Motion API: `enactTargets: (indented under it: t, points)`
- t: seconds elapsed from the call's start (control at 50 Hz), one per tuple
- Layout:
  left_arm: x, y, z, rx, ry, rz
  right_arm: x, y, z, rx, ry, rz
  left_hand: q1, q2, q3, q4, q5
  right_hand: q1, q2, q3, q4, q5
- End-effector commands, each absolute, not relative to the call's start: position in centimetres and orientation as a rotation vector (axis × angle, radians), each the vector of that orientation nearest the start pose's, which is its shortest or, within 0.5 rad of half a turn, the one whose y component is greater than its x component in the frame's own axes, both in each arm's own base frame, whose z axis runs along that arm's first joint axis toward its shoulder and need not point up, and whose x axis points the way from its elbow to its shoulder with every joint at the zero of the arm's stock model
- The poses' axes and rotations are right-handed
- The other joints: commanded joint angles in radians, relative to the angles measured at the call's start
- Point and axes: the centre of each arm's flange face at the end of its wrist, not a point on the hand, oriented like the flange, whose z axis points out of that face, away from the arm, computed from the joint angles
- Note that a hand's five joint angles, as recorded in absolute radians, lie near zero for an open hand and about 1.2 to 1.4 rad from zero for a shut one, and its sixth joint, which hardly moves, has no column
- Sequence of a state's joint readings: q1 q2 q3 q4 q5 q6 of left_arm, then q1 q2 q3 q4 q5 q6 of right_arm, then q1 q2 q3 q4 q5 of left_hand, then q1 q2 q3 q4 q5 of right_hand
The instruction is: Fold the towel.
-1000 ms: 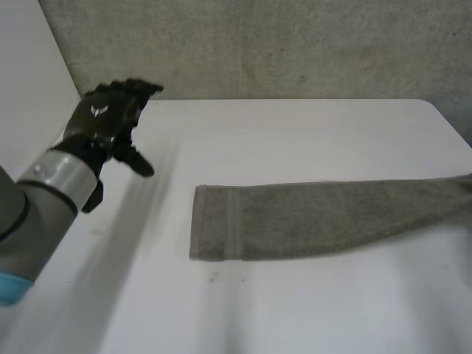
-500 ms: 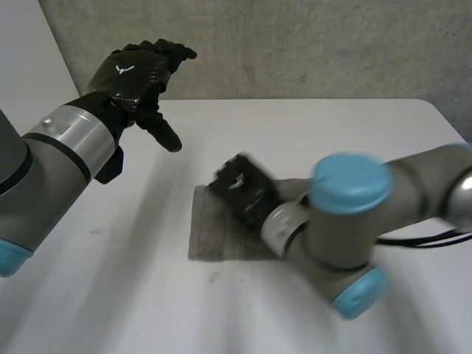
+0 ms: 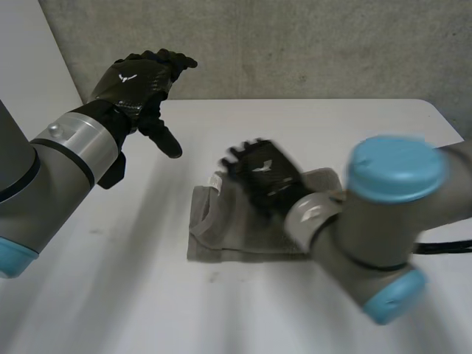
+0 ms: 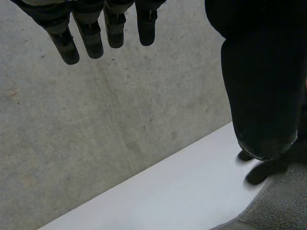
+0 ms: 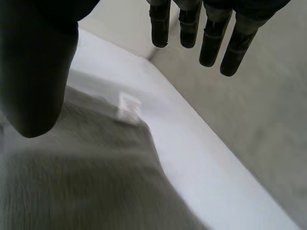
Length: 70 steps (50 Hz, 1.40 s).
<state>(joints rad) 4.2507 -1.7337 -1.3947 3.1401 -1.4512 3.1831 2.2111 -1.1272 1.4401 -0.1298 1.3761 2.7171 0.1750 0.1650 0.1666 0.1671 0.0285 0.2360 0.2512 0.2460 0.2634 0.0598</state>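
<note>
One towel (image 3: 221,240), two hands, one white surface (image 3: 310,129). We see the grey towel lying doubled over near the middle of the surface, with one small white tag (image 3: 215,181) at the left end of its upper layer. Over the towel sits the right hand (image 3: 262,175), blurred in the head view; we cannot tell if it touches. Its wrist view shows its fingers (image 5: 211,45) straight and apart from the thumb, gripping nothing, towel under the palm. Off to the towel's left the left hand (image 3: 139,77) is raised above the surface, fingers (image 4: 88,36) relaxed, empty.

A second ago the towel was one long strip running to the surface's right edge; now it's shorter, its right part brought over the left. The right arm (image 3: 383,221) has come in, and the left hand has risen.
</note>
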Motion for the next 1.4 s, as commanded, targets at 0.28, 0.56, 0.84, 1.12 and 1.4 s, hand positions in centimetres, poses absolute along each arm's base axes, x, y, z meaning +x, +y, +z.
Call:
enactTargets:
  t: [0.28, 0.56, 0.84, 1.12, 1.4]
  points:
    - [-28.7, -25.5, 28.0, 0.804, 2.495, -2.338, 23.5, -25.3, 13.4, -0.994, 2.236, -1.726, 0.006, 0.016, 0.015, 0.014, -0.022, 0.415, 0.400, 0.405, 0.387, 0.416]
    - [-28.9, -26.0, 27.0, 0.807, 2.524, -2.299, 22.6, -26.2, 11.8, -0.968, 2.295, -1.702, 0.003, 0.013, 0.012, 0.011, -0.025, 0.659, 0.644, 0.649, 0.632, 0.661]
    - [-28.8, -25.9, 27.3, 0.804, 2.513, -2.311, 22.0, -27.1, 12.7, -0.992, 2.296, -1.772, 0.000, 0.010, 0.009, 0.008, -0.028, 1.160, 1.145, 1.150, 1.133, 1.162]
    - [-28.6, -25.7, 28.6, 0.791, 2.472, -2.364, 31.0, -25.0, 19.7, -1.574, 1.758, -2.116, 0.000, 0.010, 0.008, 0.007, -0.029, 1.160, 1.145, 1.150, 1.133, 1.162]
    - [-28.4, -25.8, 28.7, 0.778, 2.470, -2.364, 40.0, -14.9, 12.7, -1.945, 1.465, -1.704, 0.000, 0.010, 0.008, 0.007, -0.029, 1.160, 1.145, 1.150, 1.133, 1.162]
